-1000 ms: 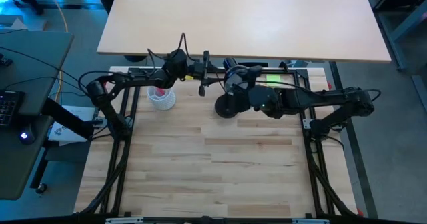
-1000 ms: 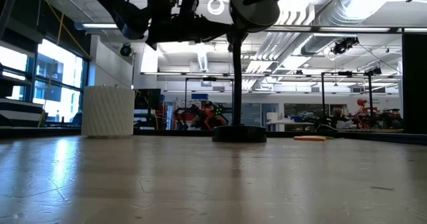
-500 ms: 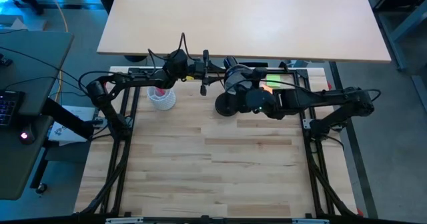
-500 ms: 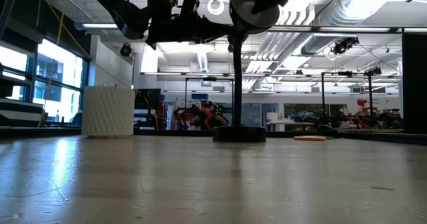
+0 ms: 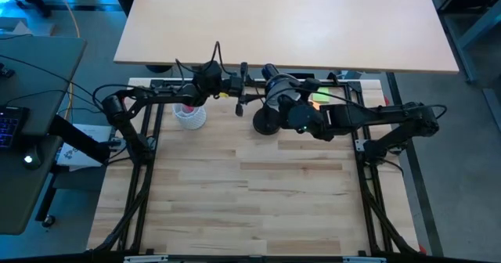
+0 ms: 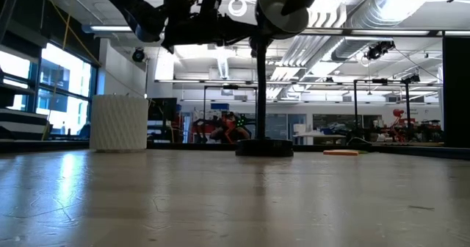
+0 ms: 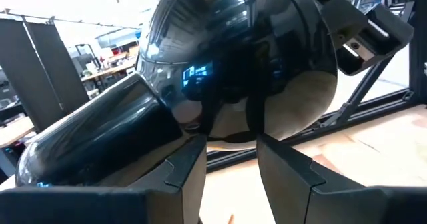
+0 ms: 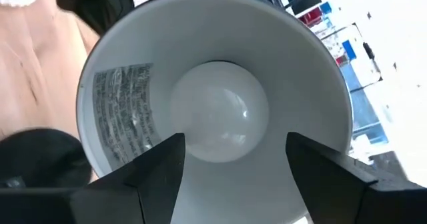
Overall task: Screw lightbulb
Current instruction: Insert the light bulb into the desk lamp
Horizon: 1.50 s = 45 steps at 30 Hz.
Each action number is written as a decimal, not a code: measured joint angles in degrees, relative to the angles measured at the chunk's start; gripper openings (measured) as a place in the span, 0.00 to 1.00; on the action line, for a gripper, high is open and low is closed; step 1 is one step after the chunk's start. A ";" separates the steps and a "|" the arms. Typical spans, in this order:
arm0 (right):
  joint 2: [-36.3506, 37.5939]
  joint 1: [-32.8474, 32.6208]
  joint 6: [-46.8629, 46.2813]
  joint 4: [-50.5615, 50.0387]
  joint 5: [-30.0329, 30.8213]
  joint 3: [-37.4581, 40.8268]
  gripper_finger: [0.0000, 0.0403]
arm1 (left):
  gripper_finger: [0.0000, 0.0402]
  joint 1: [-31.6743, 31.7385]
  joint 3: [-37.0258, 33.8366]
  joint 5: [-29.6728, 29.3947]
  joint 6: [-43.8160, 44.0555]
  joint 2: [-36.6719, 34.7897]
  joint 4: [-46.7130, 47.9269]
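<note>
you have the lightbulb (image 8: 219, 112) sitting deep inside the lamp shade (image 8: 303, 91), seated at the centre of the shade's white inner cone, with a printed label on the wall beside it. your right gripper (image 8: 230, 159) faces straight into the mouth of the shade, its two fingers (image 8: 157, 163) spread to either side of the bulb with clear space showing between each pad and the glass, so it is not pinching anything. from above, the right gripper (image 5: 275, 99) reaches in from the right side to the lamp head at the back of the table (image 5: 250, 200), just above the lamp's round black base (image 5: 264, 124). your left gripper (image 5: 244, 93) comes in from the left at the same height and meets the lamp head from the other side; in its own wrist view its fingers (image 7: 187, 171) are set a little apart against the glossy black outside of the shade (image 7: 240, 71), and you cannot tell from there whether they actually clamp it. the ribbed white cup (image 5: 189, 115) stands on the table below the left arm, apart from the lamp.
</note>
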State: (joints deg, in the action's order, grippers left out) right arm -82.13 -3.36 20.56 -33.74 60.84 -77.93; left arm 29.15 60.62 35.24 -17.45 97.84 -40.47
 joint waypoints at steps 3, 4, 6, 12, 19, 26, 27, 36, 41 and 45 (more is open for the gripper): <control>0.00 0.00 -1.21 -0.57 0.00 -0.02 0.64 | 0.32 -0.20 0.00 -0.20 0.06 -0.47 0.77; 0.00 0.00 -1.18 -0.78 0.00 0.00 0.64 | 0.32 -0.19 0.00 -0.32 0.26 -0.91 1.64; 0.00 0.00 -1.20 -0.84 0.00 0.00 0.64 | 0.32 0.34 0.00 -0.22 0.01 -2.62 5.47; 0.00 -0.04 -0.97 -0.83 -1.77 0.00 0.64 | 0.32 5.50 0.00 0.16 -6.11 -7.39 16.53; 0.00 -0.04 4.83 -0.74 -6.01 0.00 0.64 | 0.32 13.52 0.54 3.40 4.18 -0.76 -0.69; 0.00 0.84 4.96 -0.68 -5.48 -0.02 0.64 | 0.29 14.14 13.18 16.08 14.59 11.45 -2.32; 0.00 1.13 4.65 -0.74 -5.38 -0.01 0.64 | 0.28 13.92 14.89 17.61 15.79 13.02 -2.40; 0.00 3.83 2.12 -0.76 -6.45 -0.02 0.64 | 0.26 13.12 21.70 27.35 19.75 17.03 -2.78; 0.02 4.51 1.76 -0.80 -4.26 -0.01 0.64 | 0.26 11.91 22.03 33.77 22.08 17.00 -2.74; 0.00 4.50 1.83 0.44 -0.35 0.00 0.64 | 0.26 10.90 22.03 35.11 23.00 17.00 -2.78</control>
State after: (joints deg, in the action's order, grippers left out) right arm -82.13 1.15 22.39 -33.30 60.49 -77.93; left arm 40.04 82.65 70.35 5.54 114.85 -43.25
